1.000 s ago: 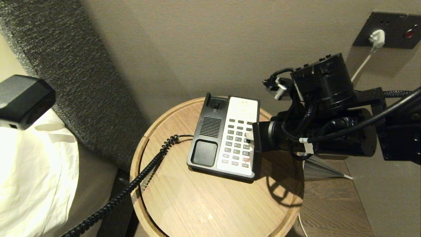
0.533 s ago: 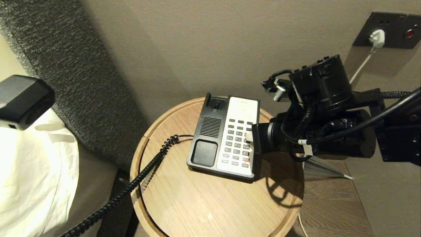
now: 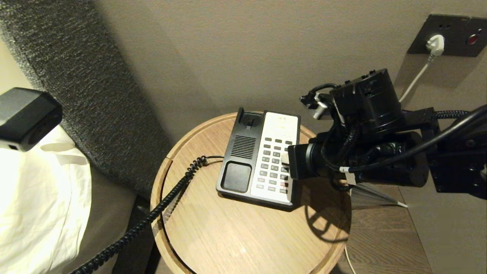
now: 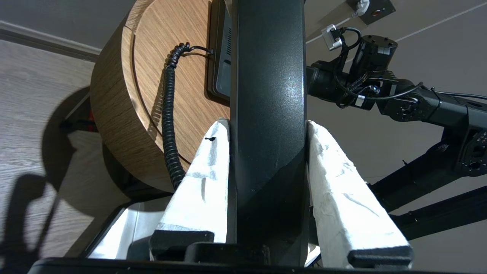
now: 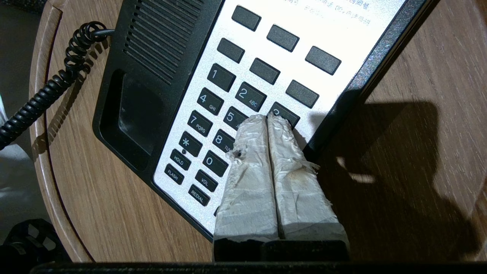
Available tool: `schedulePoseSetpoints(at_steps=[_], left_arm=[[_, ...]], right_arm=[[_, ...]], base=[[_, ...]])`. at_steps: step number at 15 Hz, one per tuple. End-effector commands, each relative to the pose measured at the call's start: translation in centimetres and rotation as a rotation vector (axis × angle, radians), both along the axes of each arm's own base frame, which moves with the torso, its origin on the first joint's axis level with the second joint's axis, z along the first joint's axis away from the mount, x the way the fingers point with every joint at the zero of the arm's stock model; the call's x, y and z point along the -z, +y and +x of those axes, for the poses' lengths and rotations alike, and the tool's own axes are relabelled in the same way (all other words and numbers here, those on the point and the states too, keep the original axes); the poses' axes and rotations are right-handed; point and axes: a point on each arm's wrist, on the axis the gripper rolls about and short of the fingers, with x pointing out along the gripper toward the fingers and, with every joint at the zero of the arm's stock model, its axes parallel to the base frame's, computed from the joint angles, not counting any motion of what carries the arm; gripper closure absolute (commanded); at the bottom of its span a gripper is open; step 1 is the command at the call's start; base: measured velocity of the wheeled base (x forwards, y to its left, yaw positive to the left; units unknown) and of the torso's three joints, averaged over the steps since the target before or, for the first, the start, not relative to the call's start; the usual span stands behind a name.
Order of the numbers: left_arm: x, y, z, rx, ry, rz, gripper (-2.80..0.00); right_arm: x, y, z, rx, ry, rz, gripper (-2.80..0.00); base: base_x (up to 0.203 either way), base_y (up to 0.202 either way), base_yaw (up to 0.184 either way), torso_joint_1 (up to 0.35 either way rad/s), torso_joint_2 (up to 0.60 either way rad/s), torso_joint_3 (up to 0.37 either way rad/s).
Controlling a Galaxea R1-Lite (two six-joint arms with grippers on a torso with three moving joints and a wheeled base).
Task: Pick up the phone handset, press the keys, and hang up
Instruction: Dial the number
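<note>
The phone handset (image 4: 268,95) is a long glossy black bar, and my left gripper (image 4: 268,123) is shut on it, white-taped fingers (image 4: 207,171) against both its sides, off to the side of the table. Its coiled cord (image 3: 167,201) runs from the phone base (image 3: 237,177) over the table edge. The base's cradle is empty. My right gripper (image 5: 266,117) is shut, its taped tips together on the keys (image 5: 222,78) between the 5 and the 3, hiding the key beneath. In the head view the right gripper (image 3: 285,160) reaches in over the keypad's right column.
The phone stands on a round wooden table (image 3: 236,236) with a raised rim. Behind is a wall with a dark socket plate (image 3: 456,26) and a white plug (image 3: 435,43). A grey upholstered headboard (image 3: 87,87) and white bedding (image 3: 38,205) lie to the left.
My right arm has edged a little left and down, bringing its tips further onto the keypad. The phone base and cord have not moved.
</note>
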Motion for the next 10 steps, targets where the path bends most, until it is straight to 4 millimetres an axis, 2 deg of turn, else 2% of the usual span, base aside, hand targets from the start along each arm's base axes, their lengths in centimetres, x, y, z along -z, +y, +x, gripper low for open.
schedulePoseSetpoints(at_steps=[1,5,10], left_arm=[[0.1,0.1,-0.1,-0.002,0.003,-0.002,0.0],[0.3,0.3,-0.2,-0.004,0.012,-0.017,0.0],[0.2,0.3,-0.2,-0.004,0.011,-0.021,0.0]], right_arm=[[0.3,0.1,0.0,-0.001,0.01,-0.009,0.0],[-1.7,-0.4,-0.9,0.002,-0.031,0.034,0.0],[-1.6,-0.1,-1.4,-0.018,-0.012,0.022,0.0]], base=[[0.0,0.0,0.0,0.0,0.0,0.0],[0.0,0.0,0.0,0.0,0.0,0.0],[0.0,0.0,0.0,0.0,0.0,0.0]])
